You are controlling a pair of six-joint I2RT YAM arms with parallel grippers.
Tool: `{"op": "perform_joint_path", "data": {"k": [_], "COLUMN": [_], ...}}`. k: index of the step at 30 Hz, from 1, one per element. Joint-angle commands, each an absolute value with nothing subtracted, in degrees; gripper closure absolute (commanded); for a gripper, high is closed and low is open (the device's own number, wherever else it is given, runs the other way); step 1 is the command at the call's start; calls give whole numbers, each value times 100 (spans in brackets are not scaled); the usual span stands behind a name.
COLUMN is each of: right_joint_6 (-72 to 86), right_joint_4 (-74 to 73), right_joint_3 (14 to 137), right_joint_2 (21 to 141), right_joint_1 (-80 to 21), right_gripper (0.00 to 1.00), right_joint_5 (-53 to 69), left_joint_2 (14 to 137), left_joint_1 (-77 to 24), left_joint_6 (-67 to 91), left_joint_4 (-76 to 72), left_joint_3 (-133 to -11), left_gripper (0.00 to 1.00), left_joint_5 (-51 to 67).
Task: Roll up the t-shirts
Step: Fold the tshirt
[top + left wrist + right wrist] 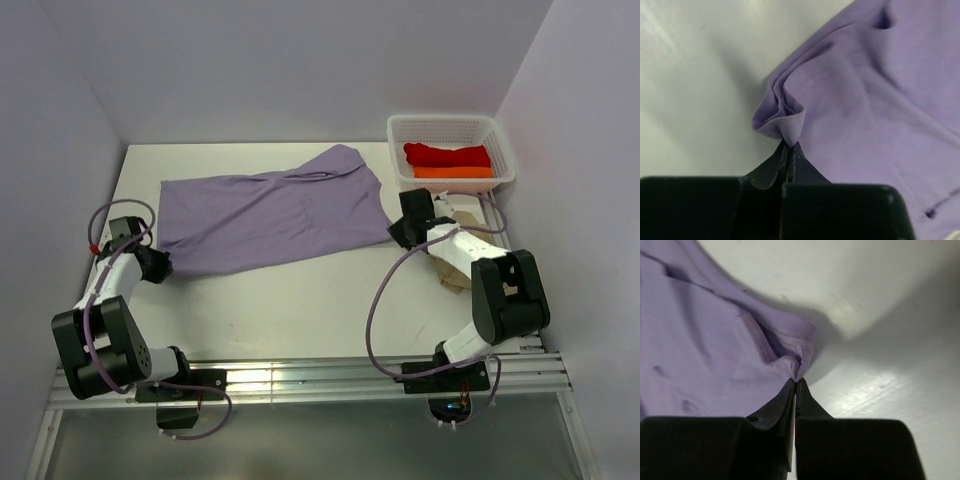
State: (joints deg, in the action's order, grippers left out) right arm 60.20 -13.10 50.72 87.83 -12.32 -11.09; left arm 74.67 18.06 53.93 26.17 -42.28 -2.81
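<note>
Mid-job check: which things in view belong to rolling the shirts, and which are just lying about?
Job:
- lavender shirt, spread flat, pinched at two edges by left claw and right claw
- red shirt and orange shirt, both in the basket
- beige shirt, partly hidden

Lying about:
- the basket itself

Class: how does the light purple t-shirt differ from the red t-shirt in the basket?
The light purple cloth t-shirt lies spread on the table; the red cloth t-shirt sits bundled in the white mesh basket. The left end effector and right end effector each pinch the purple one; neither touches the red. Both are plain cloth.
</note>
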Motion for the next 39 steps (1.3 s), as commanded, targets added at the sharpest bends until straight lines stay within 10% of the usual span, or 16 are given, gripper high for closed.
{"op": "perform_joint_path", "data": {"k": [1,39], "right_joint_6": [6030,6531], "right_joint_4": [-1125,-1925], "right_joint_3": [4879,2250], "right_joint_2": [8482,4895], "right_joint_1": [-1187,-1099], "right_gripper": [100,100], "right_joint_5": [-1291,-1564], "left_joint_2": [7515,6407], "left_joint_1": [1828,1635], "left_joint_6": [5168,5739], "left_joint_4": [2426,3331], "left_joint_3": [-4078,-3393], "left_gripper": [100,100], "left_joint_5": [-211,-352]}}
